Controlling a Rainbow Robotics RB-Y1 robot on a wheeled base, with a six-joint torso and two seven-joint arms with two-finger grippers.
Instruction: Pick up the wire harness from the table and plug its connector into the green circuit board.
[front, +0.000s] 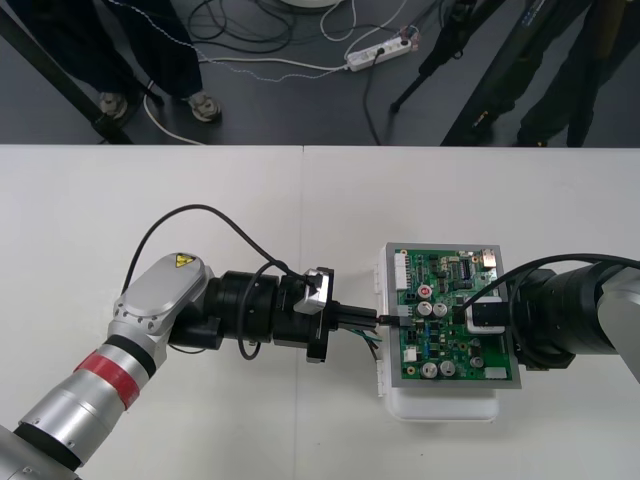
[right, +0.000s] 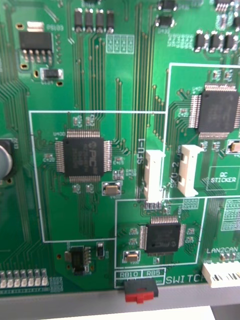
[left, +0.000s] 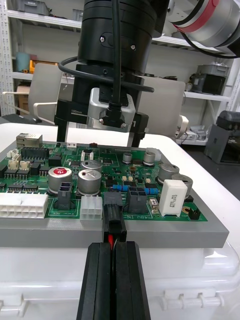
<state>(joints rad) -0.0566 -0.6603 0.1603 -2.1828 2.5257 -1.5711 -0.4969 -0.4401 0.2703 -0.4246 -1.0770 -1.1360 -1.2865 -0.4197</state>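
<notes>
Left jaws: closed on the thin red-and-black wire harness (left: 111, 243), black fingers (left: 95, 280) pressed together, at the 9 o'clock edge of the green circuit board (front: 445, 345).
Small black plug (left: 114, 220): against a black board connector; seating unclear.
Right jaws: over the board's 3 o'clock side; open.
Board writing: "SWITCH", "LAN2CAN", "QC STICKER", "RB10", "RB5".
White base (front: 440, 408): on the pale surface (front: 200, 190).
</notes>
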